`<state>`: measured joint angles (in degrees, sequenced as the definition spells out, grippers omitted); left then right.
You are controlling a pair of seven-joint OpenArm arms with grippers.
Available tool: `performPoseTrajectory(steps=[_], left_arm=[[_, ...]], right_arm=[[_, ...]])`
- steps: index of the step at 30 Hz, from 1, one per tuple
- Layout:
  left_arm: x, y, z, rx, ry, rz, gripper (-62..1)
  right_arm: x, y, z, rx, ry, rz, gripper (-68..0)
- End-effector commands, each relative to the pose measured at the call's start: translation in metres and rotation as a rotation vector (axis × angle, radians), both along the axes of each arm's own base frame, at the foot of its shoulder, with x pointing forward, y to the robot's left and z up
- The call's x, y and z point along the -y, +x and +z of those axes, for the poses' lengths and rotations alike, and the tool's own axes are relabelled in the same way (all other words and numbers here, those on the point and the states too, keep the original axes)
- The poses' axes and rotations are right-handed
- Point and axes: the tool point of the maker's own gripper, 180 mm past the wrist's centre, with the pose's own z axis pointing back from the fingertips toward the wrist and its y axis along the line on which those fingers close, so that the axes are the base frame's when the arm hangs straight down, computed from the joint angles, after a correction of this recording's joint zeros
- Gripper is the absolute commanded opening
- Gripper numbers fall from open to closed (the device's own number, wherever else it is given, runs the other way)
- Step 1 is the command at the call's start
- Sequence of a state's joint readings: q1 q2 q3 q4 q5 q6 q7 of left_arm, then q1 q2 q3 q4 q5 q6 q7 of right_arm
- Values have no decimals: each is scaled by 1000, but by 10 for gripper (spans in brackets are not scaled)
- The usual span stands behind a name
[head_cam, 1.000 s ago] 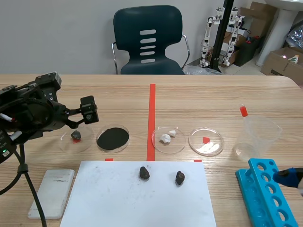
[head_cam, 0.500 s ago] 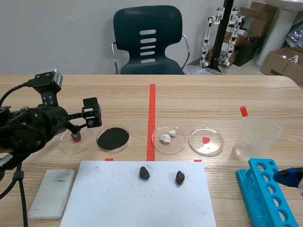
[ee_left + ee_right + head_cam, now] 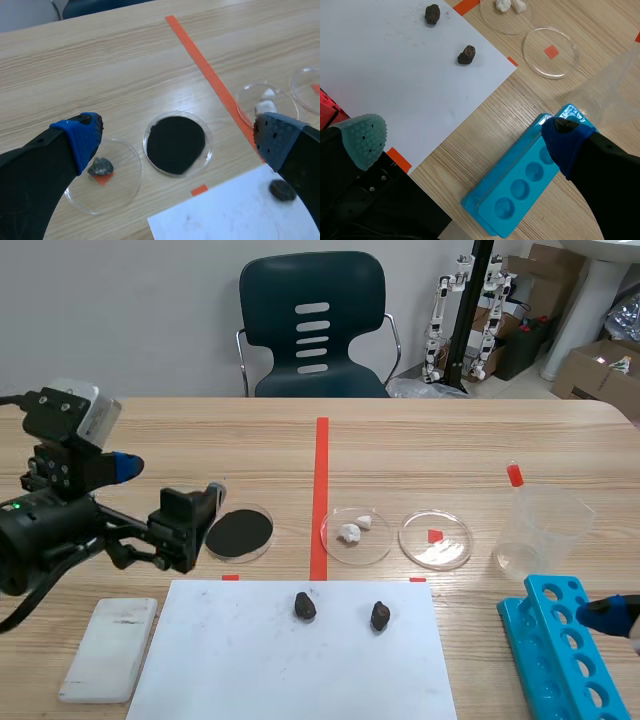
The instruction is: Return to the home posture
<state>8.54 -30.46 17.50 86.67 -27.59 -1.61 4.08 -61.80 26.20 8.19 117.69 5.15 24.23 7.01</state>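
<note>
Left gripper (image 3: 188, 528): drawn back toward the robot, now just beside black-powder dish (image 3: 239, 531); fingers wide apart, empty.
Right gripper (image 3: 465, 134): spread wide, empty, above blue rack (image 3: 520, 186), well apart from that dish.

no readable text, labels, brands or numbers anywhere

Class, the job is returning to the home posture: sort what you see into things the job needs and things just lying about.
Job: left pincer, right pincer.
Lying about: dishes, stones, paper, beaker, rack, white block.
</note>
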Motion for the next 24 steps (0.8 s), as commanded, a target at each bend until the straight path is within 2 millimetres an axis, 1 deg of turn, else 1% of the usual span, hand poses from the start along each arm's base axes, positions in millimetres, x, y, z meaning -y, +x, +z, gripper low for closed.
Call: performPoseTrajectory(steps=[1, 4, 7, 10, 16, 21, 24], left_arm=[[4, -11, 6, 31, -3, -22, 14], [9, -33, 7, 38, 19, -66, 14], [11, -52, 6, 28, 37, -106, 14], [8, -66, 7, 13, 50, -114, 14], [-6, -89, 13, -6, 54, -84, 14], [-11, -107, 21, 1, 35, -85, 14], [-16, -117, 21, -12, 32, -81, 14]], right_arm=[[-2, 4, 8, 27, 9, 5, -19], [-2, 4, 8, 27, 9, 5, -19], [-2, 4, 8, 27, 9, 5, -19], [-2, 4, 8, 27, 9, 5, -19], [-2, 4, 8, 27, 9, 5, -19], [-2, 4, 8, 27, 9, 5, -19], [-2, 4, 8, 27, 9, 5, -19]])
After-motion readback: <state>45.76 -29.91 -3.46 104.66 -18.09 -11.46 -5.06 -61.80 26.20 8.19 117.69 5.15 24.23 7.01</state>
